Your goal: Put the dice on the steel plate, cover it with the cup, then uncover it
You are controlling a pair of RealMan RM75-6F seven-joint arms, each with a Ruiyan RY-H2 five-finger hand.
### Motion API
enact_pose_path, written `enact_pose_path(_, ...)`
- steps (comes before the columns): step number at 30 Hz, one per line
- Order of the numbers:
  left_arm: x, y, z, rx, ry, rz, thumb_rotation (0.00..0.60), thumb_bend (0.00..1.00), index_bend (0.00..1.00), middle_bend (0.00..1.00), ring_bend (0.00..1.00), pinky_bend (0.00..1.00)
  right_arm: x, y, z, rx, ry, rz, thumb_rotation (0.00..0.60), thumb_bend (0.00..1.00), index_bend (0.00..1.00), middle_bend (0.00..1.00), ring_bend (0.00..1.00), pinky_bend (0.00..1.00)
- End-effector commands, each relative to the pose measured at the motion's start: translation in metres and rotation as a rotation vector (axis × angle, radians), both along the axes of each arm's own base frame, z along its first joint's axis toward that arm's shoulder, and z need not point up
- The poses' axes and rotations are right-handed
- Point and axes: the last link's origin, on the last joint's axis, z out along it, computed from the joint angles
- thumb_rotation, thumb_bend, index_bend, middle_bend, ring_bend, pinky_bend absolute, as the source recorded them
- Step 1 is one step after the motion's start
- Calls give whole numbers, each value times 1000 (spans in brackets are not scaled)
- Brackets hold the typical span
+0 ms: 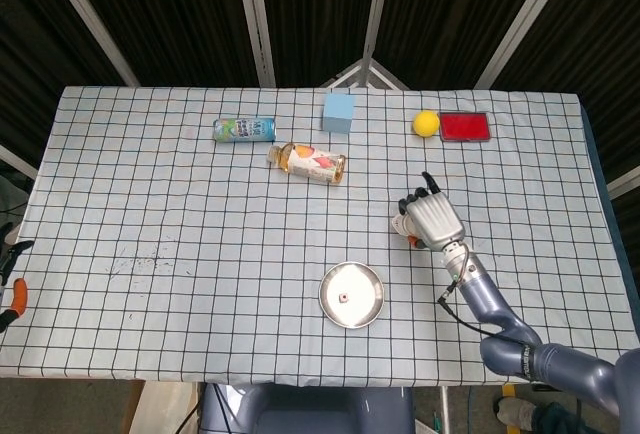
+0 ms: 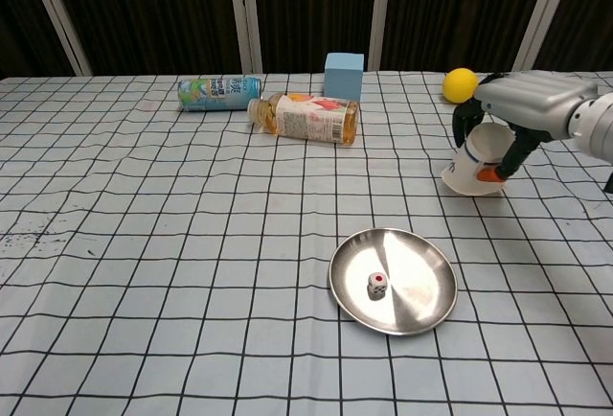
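The table (image 2: 115, 272), under a white cloth with a black grid, carries everything. The right hand (image 2: 522, 100) hangs above its right side, fingers wrapped round the cup (image 2: 474, 169), clear of the cloth. The cup is white paper with small print near its rim, too small to read; it is tilted, mouth down and toward the left, base up inside the hand. In the head view the hand (image 1: 432, 219) covers most of the cup (image 1: 403, 223). The left hand shows only at the left edge of the head view.

The plate (image 2: 426, 287), a shallow shiny steel dish, sits near the front edge, left of the cup and well apart from it. The dice (image 2: 377, 286) lies on it near the middle, white with a red pip on top.

At the back lie a drink can and a plastic bottle on their sides, labels unreadable, with a blue box (image 2: 343, 75), a yellow ball (image 2: 461, 84) and a red tray (image 2: 512, 94).
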Motion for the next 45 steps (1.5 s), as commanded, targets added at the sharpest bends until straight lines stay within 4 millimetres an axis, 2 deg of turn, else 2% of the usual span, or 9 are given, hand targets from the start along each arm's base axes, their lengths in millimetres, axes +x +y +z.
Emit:
enact_pose_path(1,0,0,0,-2,0,2,600,838,190,0,0,0,-11,-3,3,14,44,-38,600,464,656,547,251,0)
enact_pose_path(7,-1,1,0,0,1,3,600,838,189,0,0,0,-19,-9,12,0,97,-92,600,295,359,148,58,0)
enact_pose_path(11,0,1,0,0,-2,1,600,838,190,0,0,0,-20,-11,19,13,122,-141,600,235,259,7,0,0)
enact_pose_path(19,-1,1,0,0,-3,3,600,837,190,0,0,0,-9,2,54,15,35,-236,600,169,93,0,0,0)
enact_pose_path(26,0,0,0,-3,-6,3,600,838,190,0,0,0,2,62,111,-81,-163,-214,600,169,87,0,0,0)
enact_pose_path(30,1,-2,2,7,-10,0,600,837,190,0,0,0,-21,115,131,-186,-194,-234,600,170,87,0,0,0)
enact_pose_path(34,2,-4,4,17,-20,-2,600,837,190,0,0,0,-44,157,134,-254,-192,-274,600,165,87,0,0,0)
enact_pose_path(39,3,-6,7,27,-28,-11,600,837,190,0,0,0,-63,183,135,-329,-191,-288,600,165,87,0,0,0)
enact_pose_path(45,3,-10,14,57,-39,-16,600,837,190,0,0,0,-78,197,136,-360,-140,-271,600,164,87,0,0,0)
